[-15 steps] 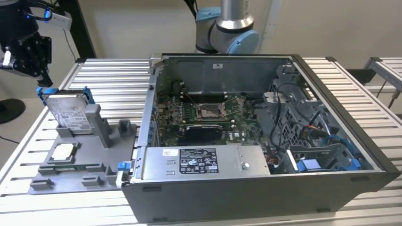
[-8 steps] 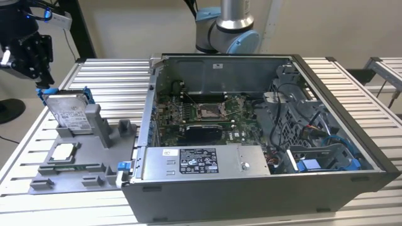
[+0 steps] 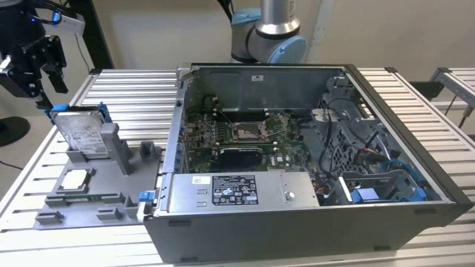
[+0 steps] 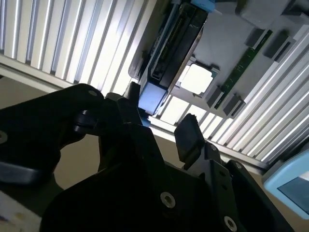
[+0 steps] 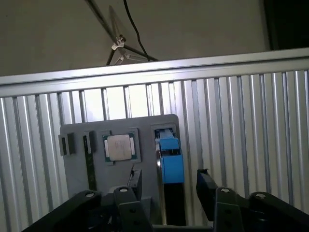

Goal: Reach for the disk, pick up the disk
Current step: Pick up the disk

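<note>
One gripper (image 3: 46,92), mine: black, fingers spread apart, nothing between them. In the exterior view it hangs over the disk (image 3: 78,133), slightly toward the exterior view's left, with its lower fingertip right at the disk's blue upper corner.

One disk: silver-grey, white label, blue bracket (image 3: 102,113) along its edges. It stands upright on edge in a slot of the grey fixture (image 3: 104,189). In the first wrist view the disk (image 5: 170,150) lies in line with the gap of my gripper (image 5: 170,181); in the second wrist view the gripper (image 4: 161,113) sits just short of the disk (image 4: 174,48) at its blue end.

One processor chip (image 3: 74,179): square, silver, lying flat in a recess of the same fixture, near the disk but apart from it.

One tabletop (image 3: 133,83): ribbed aluminium, carrying the fixture and the rest.

One computer case (image 3: 297,233): opened, beside the fixture on the exterior view's right, with a grey metal box (image 3: 297,189) bearing a sticker along its near side.
</note>
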You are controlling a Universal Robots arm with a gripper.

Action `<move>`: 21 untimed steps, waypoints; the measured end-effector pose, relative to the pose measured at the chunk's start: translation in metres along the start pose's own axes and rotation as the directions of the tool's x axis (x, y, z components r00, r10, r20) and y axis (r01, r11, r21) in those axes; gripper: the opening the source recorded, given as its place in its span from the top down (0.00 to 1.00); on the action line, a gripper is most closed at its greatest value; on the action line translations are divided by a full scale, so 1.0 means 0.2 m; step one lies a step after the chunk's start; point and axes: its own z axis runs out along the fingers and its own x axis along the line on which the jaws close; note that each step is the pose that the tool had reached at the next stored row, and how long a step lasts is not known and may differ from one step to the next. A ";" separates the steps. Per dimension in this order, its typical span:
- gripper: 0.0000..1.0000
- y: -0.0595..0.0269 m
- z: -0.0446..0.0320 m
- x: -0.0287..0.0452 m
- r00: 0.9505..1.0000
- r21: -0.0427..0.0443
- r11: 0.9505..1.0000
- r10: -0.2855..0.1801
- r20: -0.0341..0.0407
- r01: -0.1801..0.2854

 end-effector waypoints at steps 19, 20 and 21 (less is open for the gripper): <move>0.00 -0.002 0.037 0.000 1.000 0.000 1.000 -0.001 0.000 0.001; 0.00 -0.002 0.040 0.000 1.000 0.000 1.000 -0.001 0.000 0.001; 0.00 -0.002 0.044 0.000 1.000 0.000 1.000 -0.001 0.000 0.001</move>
